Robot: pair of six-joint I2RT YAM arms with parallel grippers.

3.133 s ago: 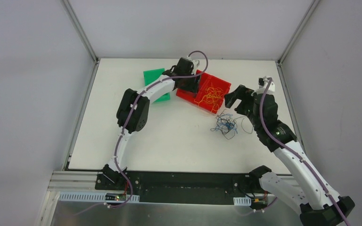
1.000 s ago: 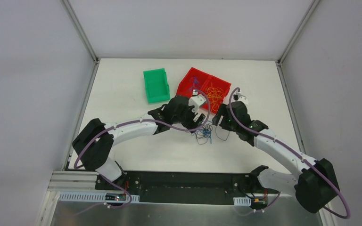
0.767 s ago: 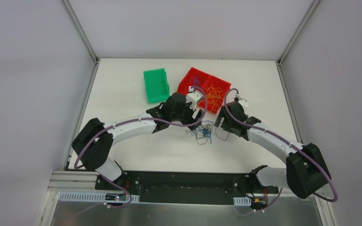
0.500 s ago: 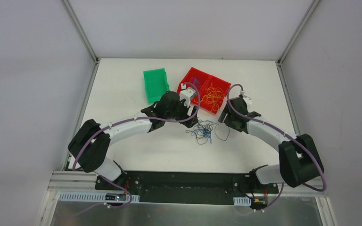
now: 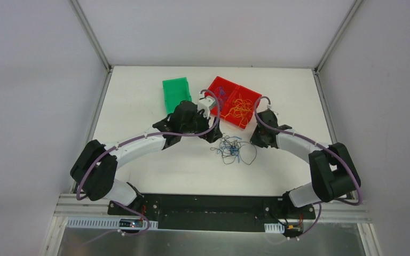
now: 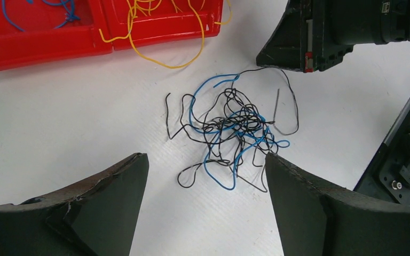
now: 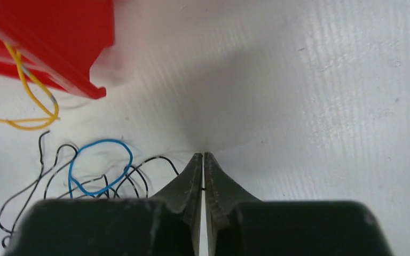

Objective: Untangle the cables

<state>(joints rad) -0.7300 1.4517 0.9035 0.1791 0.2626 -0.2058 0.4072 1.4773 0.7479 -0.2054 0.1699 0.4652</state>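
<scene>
A small tangle of thin blue and black cables (image 5: pixel 234 149) lies on the white table; the left wrist view shows it spread as a loose knot (image 6: pixel 235 128). My left gripper (image 5: pixel 211 135) hovers just left of and behind it, open wide (image 6: pixel 205 157), with nothing between the fingers. My right gripper (image 5: pixel 256 142) sits low at the tangle's right edge. Its jaws are shut (image 7: pixel 203 156), and a black strand (image 7: pixel 160 159) runs into them, a dark bit showing in the slit. Blue and black loops (image 7: pixel 100 170) lie to its left.
A red two-part tray (image 5: pixel 213 85) stands behind the tangle, with blue wires in its left half and yellow-orange wires (image 5: pixel 239 106) in its right; one yellow loop (image 6: pixel 163 58) hangs over its edge. A green bin (image 5: pixel 173 81) stands left of the tray.
The right gripper has closed at the tangle's right edge, and that arm has folded in. The left gripper has drawn back from the trays, staying open. The tangle has shifted left.
</scene>
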